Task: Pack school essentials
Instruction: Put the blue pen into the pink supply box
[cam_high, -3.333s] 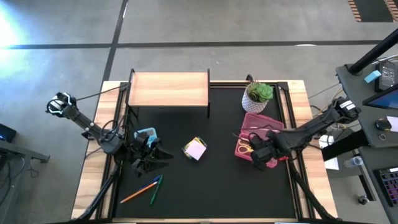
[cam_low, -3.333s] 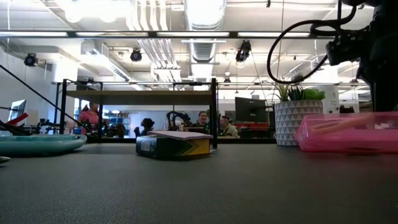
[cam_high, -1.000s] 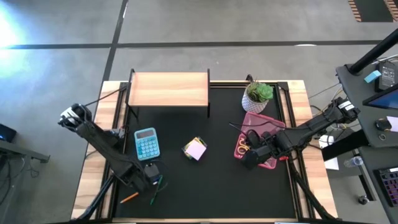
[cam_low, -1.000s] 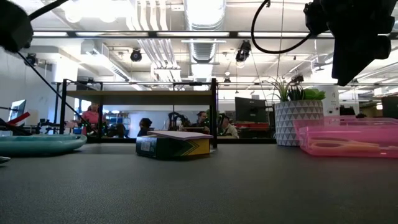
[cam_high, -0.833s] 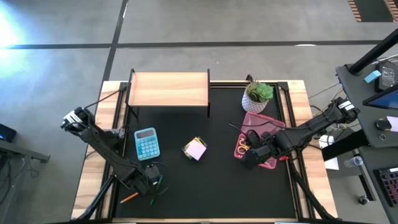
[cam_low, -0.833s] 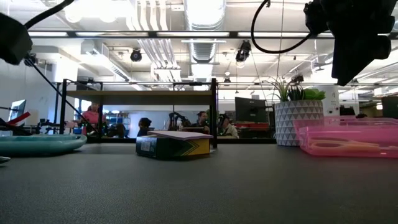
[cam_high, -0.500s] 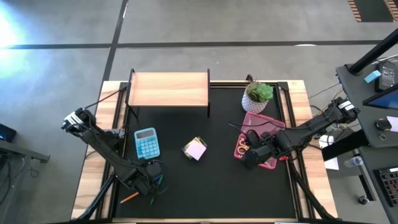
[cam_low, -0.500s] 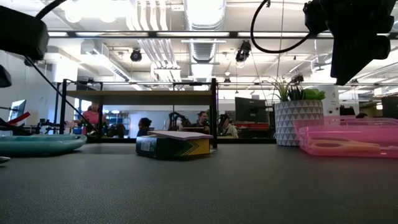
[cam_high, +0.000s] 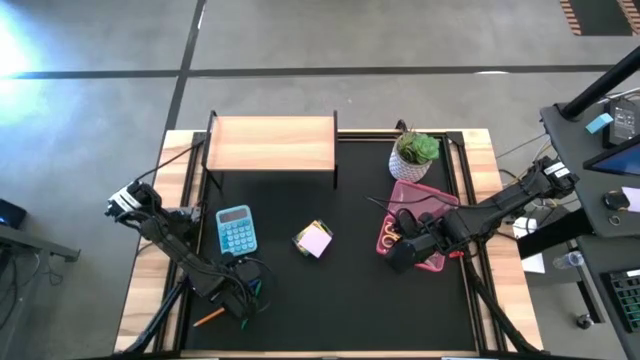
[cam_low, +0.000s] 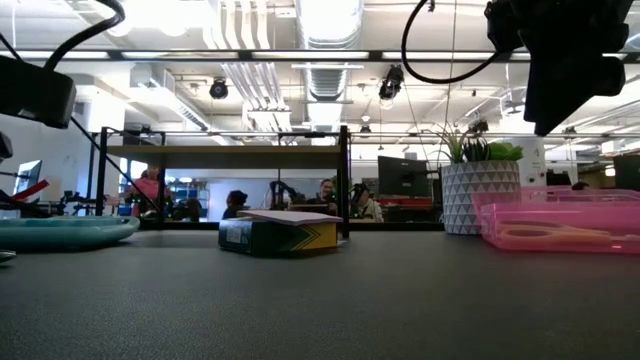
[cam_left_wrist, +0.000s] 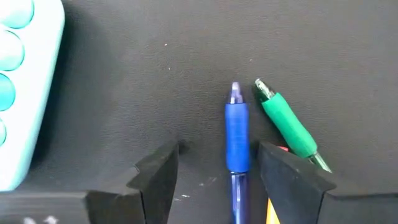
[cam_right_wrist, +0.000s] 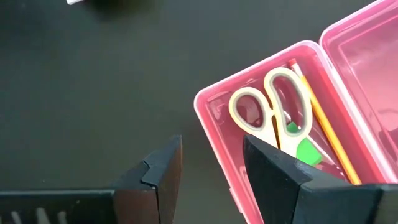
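Two pens (cam_left_wrist: 237, 134) laid side by side on the tabletop (cam_high: 350, 290), blue one framed between spread left hand (cam_left_wrist: 217, 165) fingers, scissors (cam_right_wrist: 273, 115) and pencil (cam_right_wrist: 323, 121) seen in pink case (cam_right_wrist: 214, 134), right hand (cam_right_wrist: 208, 165) spread beside it.

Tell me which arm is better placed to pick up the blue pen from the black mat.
The left. The left gripper is open directly over the blue plastic pen, which lies between its fingers. The right gripper hovers at the pink plastic pencil case, far across the table.
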